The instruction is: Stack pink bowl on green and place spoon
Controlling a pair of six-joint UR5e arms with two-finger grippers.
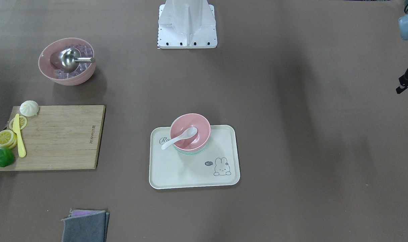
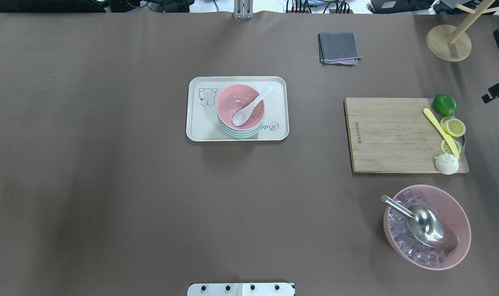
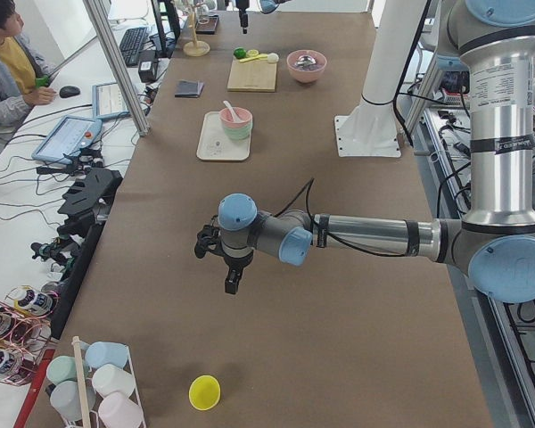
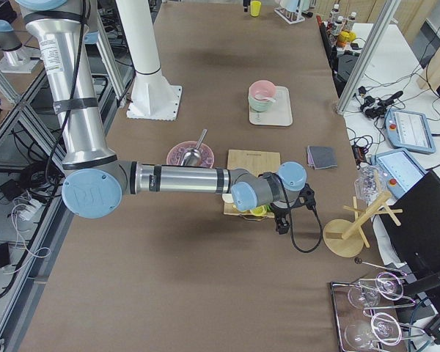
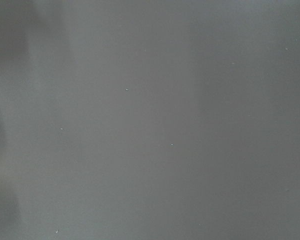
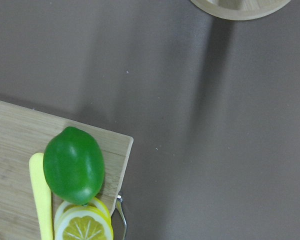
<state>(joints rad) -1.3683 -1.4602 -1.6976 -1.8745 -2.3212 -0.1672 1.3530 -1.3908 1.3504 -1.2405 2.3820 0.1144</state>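
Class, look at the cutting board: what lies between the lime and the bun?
A yellow knife and lemon slices lie between the lime and the bun, along one edge of the board. The overhead view shows this best.

Robotics test laboratory. Grounds: industrial robot arm [image 3: 366,236] with blue joint caps across the centre of the left-side view, and a white bolted pedestal [image 3: 367,134] at the table's edge. Long table [image 3: 339,357] papered brown, with an aluminium post [image 3: 116,67] at upper left. Operator [image 3: 2,62] seated at upper left near a keyboard [image 3: 135,43]. Control pendant [image 3: 67,138] with red button just below, loose cables [image 3: 18,169] along the left edge. Second pendant [image 4: 411,130] at right of the right-side view. Kitchenware merely laid out on the table: pink bowl [image 1: 200,134] on tray [image 1: 183,171] at centre of the front view, cutting board [image 1: 62,137] at left.
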